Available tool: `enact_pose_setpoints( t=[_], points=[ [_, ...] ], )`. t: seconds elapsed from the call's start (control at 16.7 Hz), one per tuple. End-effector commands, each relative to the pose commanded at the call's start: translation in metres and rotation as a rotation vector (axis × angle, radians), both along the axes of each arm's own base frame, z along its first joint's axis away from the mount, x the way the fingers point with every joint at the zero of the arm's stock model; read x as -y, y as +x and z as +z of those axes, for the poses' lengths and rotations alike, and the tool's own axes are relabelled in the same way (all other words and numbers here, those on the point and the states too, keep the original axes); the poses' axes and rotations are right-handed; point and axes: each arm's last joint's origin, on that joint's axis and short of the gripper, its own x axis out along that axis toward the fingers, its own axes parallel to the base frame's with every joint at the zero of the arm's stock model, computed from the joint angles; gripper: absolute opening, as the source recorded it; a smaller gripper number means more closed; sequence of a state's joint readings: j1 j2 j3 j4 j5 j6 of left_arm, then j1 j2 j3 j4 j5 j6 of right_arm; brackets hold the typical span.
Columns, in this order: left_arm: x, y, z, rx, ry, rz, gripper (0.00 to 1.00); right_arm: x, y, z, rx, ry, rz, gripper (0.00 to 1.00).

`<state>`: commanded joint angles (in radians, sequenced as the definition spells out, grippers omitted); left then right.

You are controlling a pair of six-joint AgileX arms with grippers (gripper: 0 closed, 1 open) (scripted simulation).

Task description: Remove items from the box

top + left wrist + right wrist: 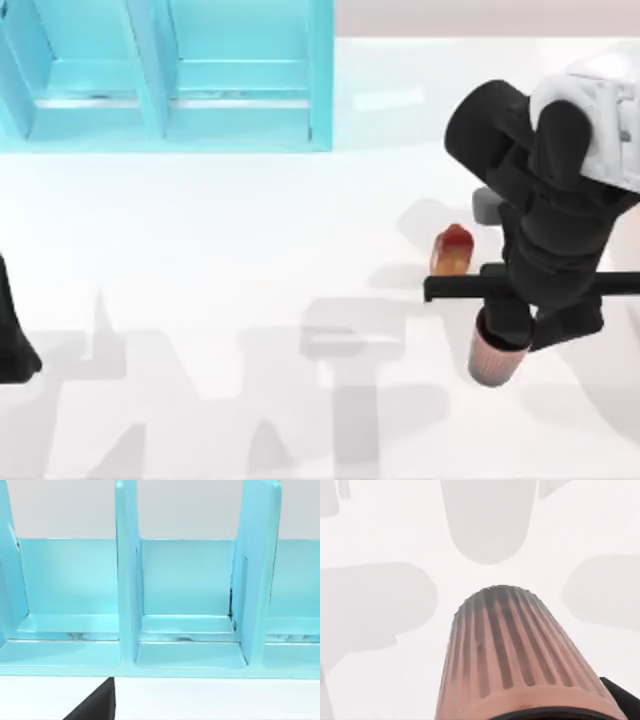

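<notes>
Right gripper [503,335]: pinching ribbed reddish-brown cup [490,362] above white bench [250,250]. Orange-brown carton block [450,252] just beside it. Turquoise box [170,80] well apart; open bench between.

Left gripper: jaw state cannot be told.

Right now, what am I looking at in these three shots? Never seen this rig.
It is a rendered simulation of two AgileX arms at a white table. The top view looks straight down; each wrist view comes from a camera on that arm.

The right arm's gripper is at the table's right side, holding a ribbed reddish-brown cup above the table. Beside it on the table stands a small orange-brown block with a red top.

The left arm is parked at the left edge; its camera faces the light-blue box with upright dividers, which sits at the table's far left. The compartments in view look empty.
</notes>
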<state>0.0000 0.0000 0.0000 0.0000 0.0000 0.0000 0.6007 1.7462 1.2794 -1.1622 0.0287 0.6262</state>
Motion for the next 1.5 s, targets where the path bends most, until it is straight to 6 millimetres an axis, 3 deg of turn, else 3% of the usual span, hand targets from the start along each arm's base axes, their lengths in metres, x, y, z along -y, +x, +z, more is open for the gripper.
enact_pose_setpoints(
  t=[0.12, 0.42, 0.84, 1.14, 1.5],
  points=[
    [0.000, 0.000, 0.000, 0.000, 0.000, 0.000, 1.00, -0.006, -0.010, -0.003, 0.005, 0.000, 0.000, 0.00],
    [0.000, 0.000, 0.000, 0.000, 0.000, 0.000, 1.00, -0.006, -0.010, -0.006, -0.003, -0.002, -0.004, 0.00],
    [0.000, 0.000, 0.000, 0.000, 0.000, 0.000, 1.00, -0.009, -0.011, -0.044, 0.006, 0.001, 0.000, 0.00],
    [0.000, 0.000, 0.000, 0.000, 0.000, 0.000, 1.00, -0.009, -0.012, -0.048, 0.005, 0.000, 0.000, 0.00],
    [0.000, 0.000, 0.000, 0.000, 0.000, 0.000, 1.00, -0.009, -0.012, -0.048, 0.005, 0.000, 0.000, 0.45]
  ],
)
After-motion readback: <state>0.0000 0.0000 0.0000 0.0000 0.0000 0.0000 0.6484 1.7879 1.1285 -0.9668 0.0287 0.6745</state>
